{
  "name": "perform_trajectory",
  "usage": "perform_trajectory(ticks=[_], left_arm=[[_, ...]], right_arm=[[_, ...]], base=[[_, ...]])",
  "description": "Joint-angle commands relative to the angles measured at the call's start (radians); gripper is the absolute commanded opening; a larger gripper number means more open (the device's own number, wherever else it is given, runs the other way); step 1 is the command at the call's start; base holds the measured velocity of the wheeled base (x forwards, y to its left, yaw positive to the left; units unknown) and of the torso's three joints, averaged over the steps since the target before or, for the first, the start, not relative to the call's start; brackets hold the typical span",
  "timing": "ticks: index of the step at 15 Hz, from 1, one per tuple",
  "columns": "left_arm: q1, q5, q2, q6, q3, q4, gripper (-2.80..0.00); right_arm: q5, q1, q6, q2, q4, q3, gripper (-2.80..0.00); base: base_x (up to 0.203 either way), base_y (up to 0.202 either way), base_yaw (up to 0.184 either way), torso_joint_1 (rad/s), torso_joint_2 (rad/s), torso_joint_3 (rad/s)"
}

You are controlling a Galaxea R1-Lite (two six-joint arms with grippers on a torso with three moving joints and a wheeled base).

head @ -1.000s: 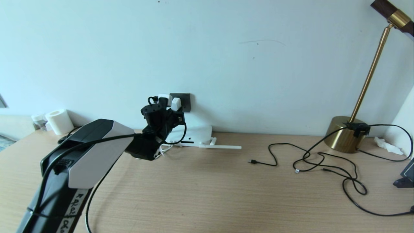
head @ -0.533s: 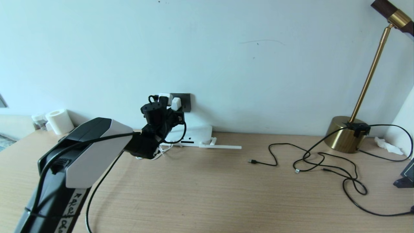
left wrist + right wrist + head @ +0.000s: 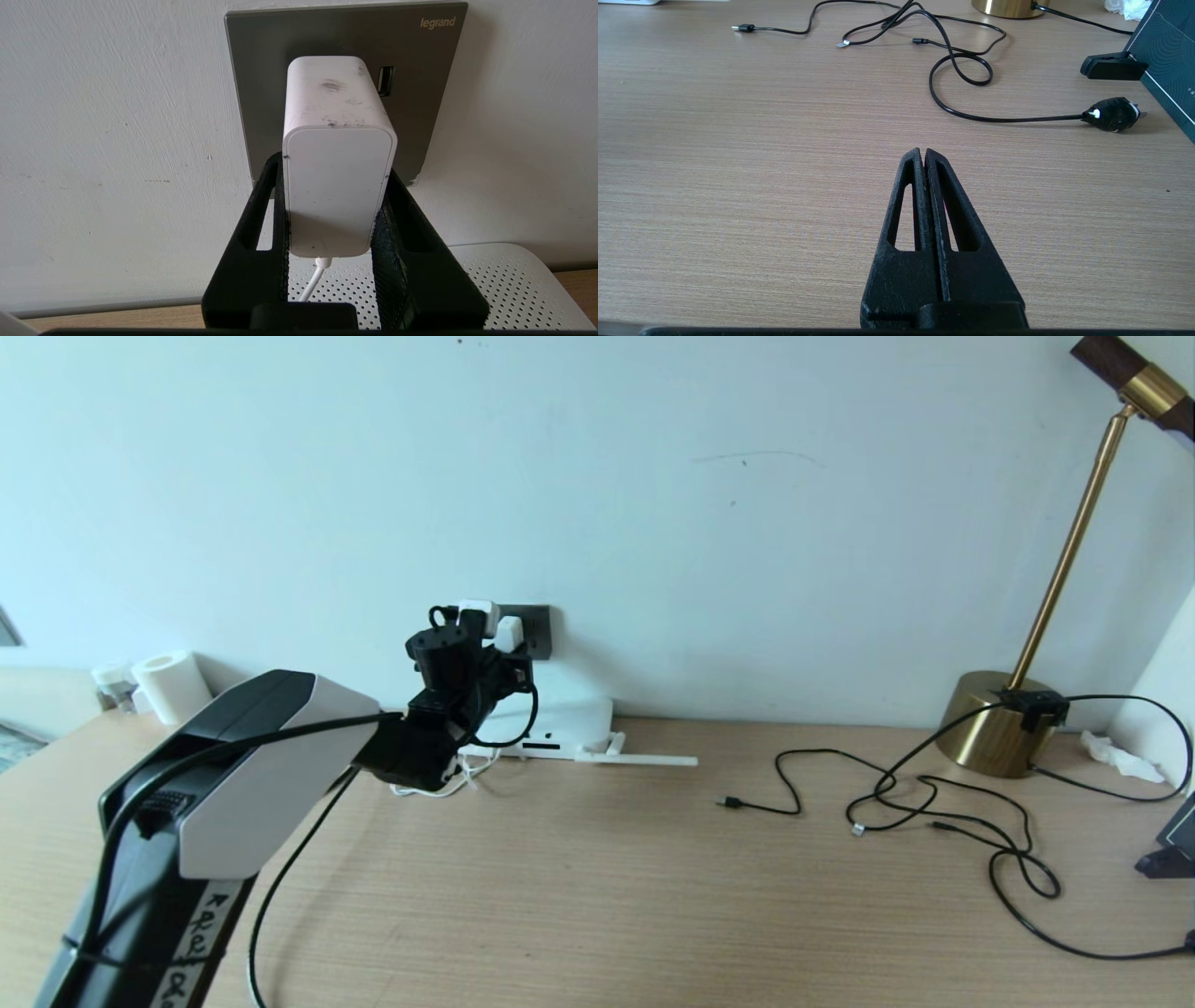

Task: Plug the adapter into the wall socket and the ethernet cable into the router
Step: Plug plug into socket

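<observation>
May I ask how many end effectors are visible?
2: the left end effector at the wall socket, shut on the adapter; the right end effector shut over the desk.

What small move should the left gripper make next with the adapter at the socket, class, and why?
Probably open the left gripper and back straight off. The adapter already sits against the socket with no gap showing, and the fingers clamp its sides. The ethernet cable job remains; the right gripper is shut over the table.
</observation>
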Motion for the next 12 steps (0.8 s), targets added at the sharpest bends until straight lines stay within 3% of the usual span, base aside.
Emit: perform_trajectory(ticks=[1, 12], left_arm=[[0.000, 0.000, -0.005, 0.001, 0.000, -0.001, -2.80], [0.001, 0.000, 0.011, 0.001, -0.011, 0.017, -2.80]], right_arm=[[0.000, 0.000, 0.000, 0.000, 0.001, 0.000, -2.80], [0.000, 0.000, 0.000, 0.002, 0.001, 0.000, -2.80]], base=[[0.000, 0.000, 0.000, 0.000, 0.00, 0.000], [0.000, 0.000, 0.000, 0.000, 0.00, 0.000]])
